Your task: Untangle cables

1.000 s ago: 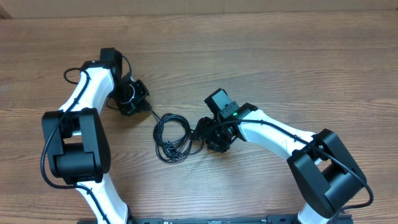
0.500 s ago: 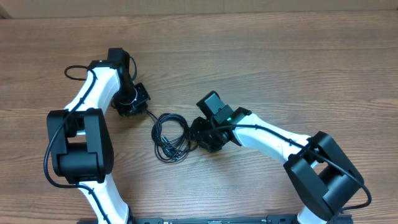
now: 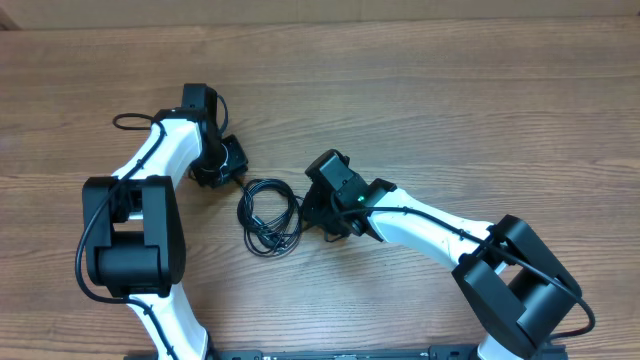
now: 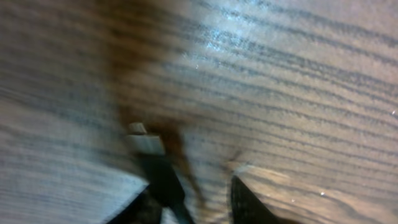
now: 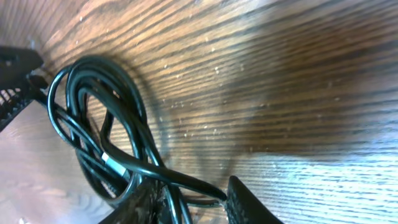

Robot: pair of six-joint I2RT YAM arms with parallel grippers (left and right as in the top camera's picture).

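Observation:
The cables [image 3: 270,215] lie as one black coiled bundle on the wooden table between my two arms. My left gripper [image 3: 236,170] sits just up-left of the bundle. In the blurred left wrist view its fingers stand apart [image 4: 202,205] with bare wood between them. A black plug with a silvery tip [image 4: 147,144] lies against the left finger. My right gripper [image 3: 312,212] is at the bundle's right edge. In its wrist view the looped cables [image 5: 118,155] run into the gap of the gripper [image 5: 186,208]. One strand reaches the right finger [image 5: 245,202], and wood still shows between the jaws.
Both white and black arms reach in from the near edge of the table [image 3: 450,90], their bases at the lower left and lower right. My left gripper's black tip [image 5: 15,81] shows at the top left of the right wrist view.
The left gripper has opened and sunk slightly. The right gripper has slid left onto the bundle while narrowing. The bundle has moved a little left.

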